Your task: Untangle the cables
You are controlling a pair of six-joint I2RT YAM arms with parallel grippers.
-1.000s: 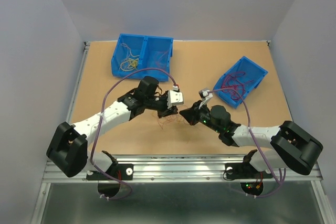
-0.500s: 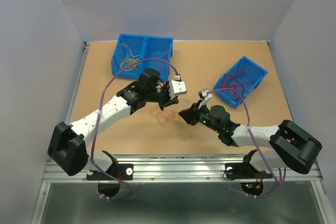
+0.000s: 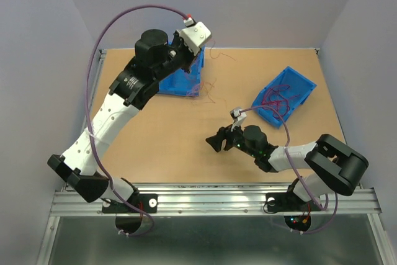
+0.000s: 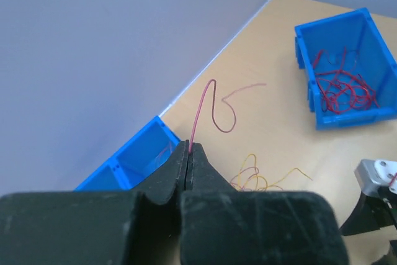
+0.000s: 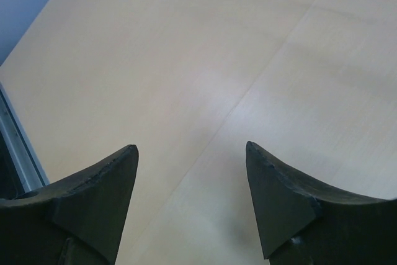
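We are gripping a red cable (image 4: 200, 107) in the left gripper (image 4: 188, 148), its fingers clenched on it at lower centre of the wrist view. The cable is curling upward from the tips. Yellow cables (image 4: 255, 177) are showing just right of the fingers. More red cables (image 4: 341, 88) are lying in the bin (image 4: 332, 20) at upper right. The right gripper (image 5: 192, 175) is gaping wide over the table (image 5: 186, 41).

Left arm (image 3: 118, 103) reaches high, left fingers (image 4: 169, 181) pinched; right fingers (image 5: 93, 197) spread low.

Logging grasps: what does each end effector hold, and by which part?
Left end effector pinches a thin red cable, its curled free end sticking out past the tips. Right end effector is open, holding nothing.
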